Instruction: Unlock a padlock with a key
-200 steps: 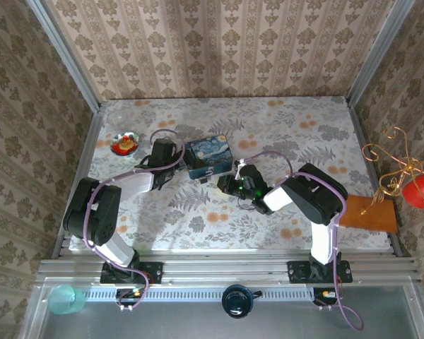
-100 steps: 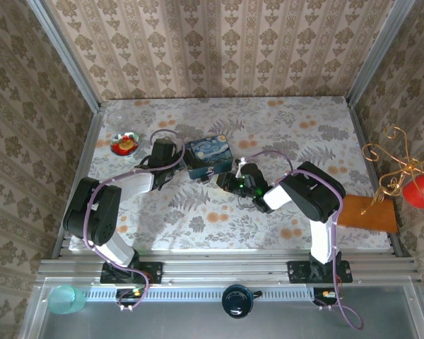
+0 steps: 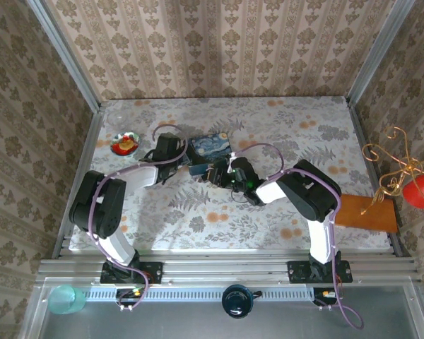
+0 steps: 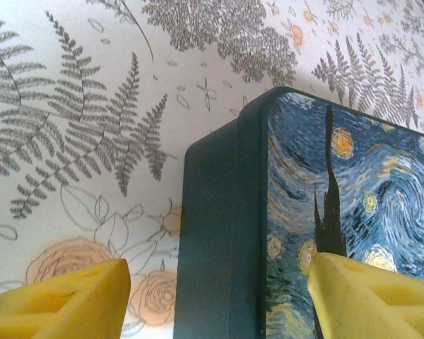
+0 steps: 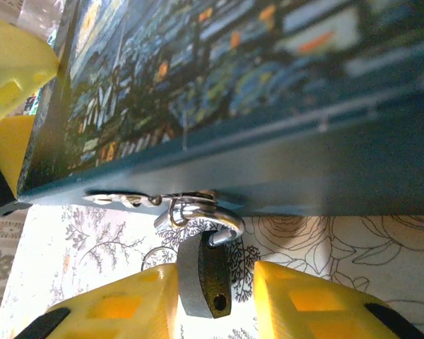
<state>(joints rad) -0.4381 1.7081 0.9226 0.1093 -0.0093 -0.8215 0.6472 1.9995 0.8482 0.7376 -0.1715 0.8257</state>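
In the right wrist view the padlock (image 5: 206, 279), a small dark body, hangs by its silvery shackle (image 5: 210, 217) from the hasp on the front of the blue starry-night tin (image 5: 268, 85). My right gripper (image 5: 215, 286) is open around the lock body, which rests against the left finger (image 5: 127, 304), with a gap to the right finger (image 5: 318, 304). A thin wire ring (image 5: 150, 258) lies beside the lock. My left gripper (image 4: 215, 304) is open and straddles the tin's side wall (image 4: 212, 233). From above, both grippers (image 3: 192, 161) (image 3: 216, 174) meet at the tin (image 3: 213, 143).
A small red dish (image 3: 125, 143) sits at the far left of the flowered table (image 3: 198, 212). An orange mat (image 3: 367, 212) lies at the right edge, with a gold wire ornament (image 3: 396, 173) beyond it. Cage rails enclose the table.
The right gripper has moved left and away from me, up to the tin's front. The left gripper has pushed forward, and the tin has shifted towards the back.
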